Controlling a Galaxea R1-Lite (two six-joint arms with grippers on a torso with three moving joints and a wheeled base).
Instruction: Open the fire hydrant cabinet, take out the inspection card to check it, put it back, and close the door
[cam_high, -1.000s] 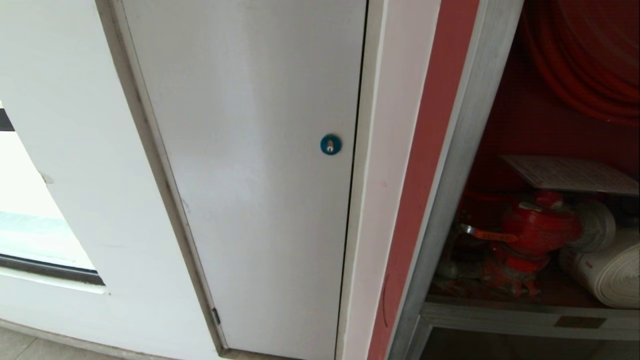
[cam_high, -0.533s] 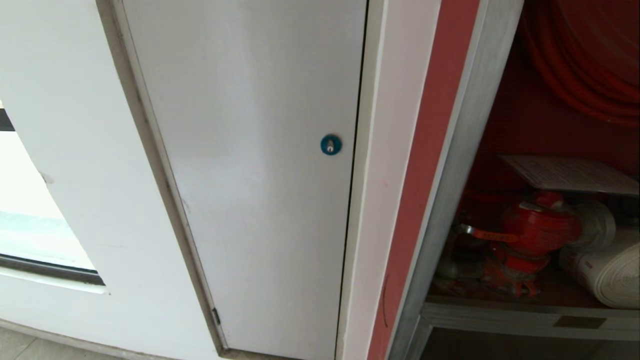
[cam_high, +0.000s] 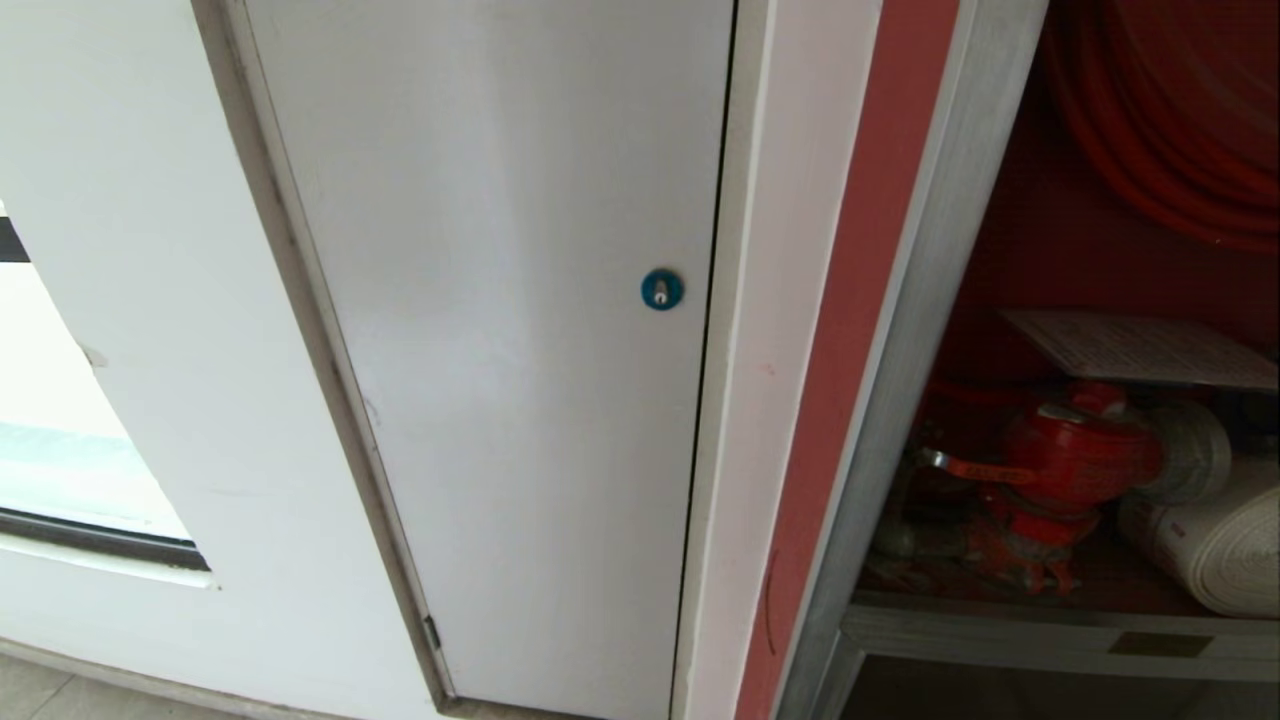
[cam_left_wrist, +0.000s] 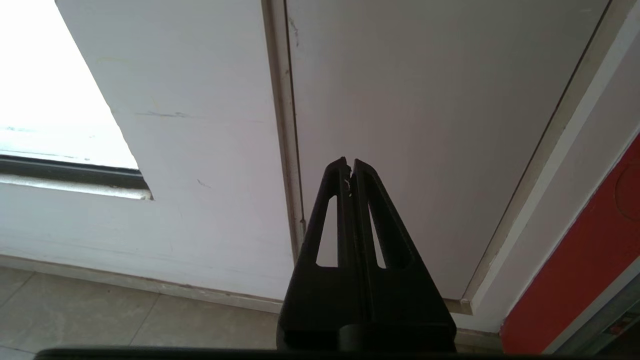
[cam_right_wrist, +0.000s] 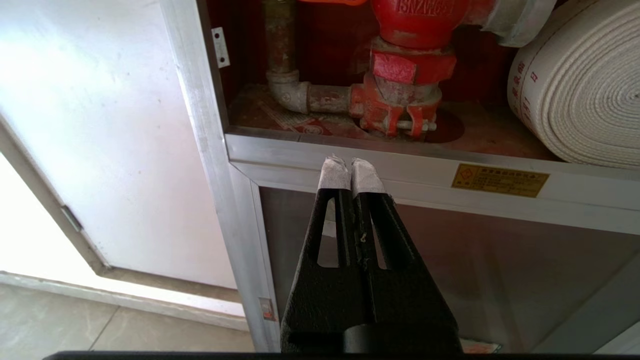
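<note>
White wall fills most of the head view, with a plain white panel (cam_high: 490, 350) carrying a round blue lock (cam_high: 661, 289); nothing has shifted over the last second, and neither arm has stirred. To the right stands the fire hydrant cabinet (cam_high: 905, 330), its brushed silver metal frame around a red interior, already open; its glass door is not in view. Inside, the inspection card (cam_high: 1140, 347), a thin white sheet of fine print, lies flat on top of the red valve (cam_high: 1080, 455), with the white rolled hose (cam_high: 1215, 545) beside it.

Ahead of and above the right gripper (cam_right_wrist: 348, 165), whose white-wrapped fingertips are pressed together and empty, are the valve and hose; it hangs in front of the silver sill. Also pressed together and empty, the left gripper (cam_left_wrist: 349, 164) points at the white panel, away from the cabinet.

With the stillness, opening looks done; reaching up for the card seems the next step.
</note>
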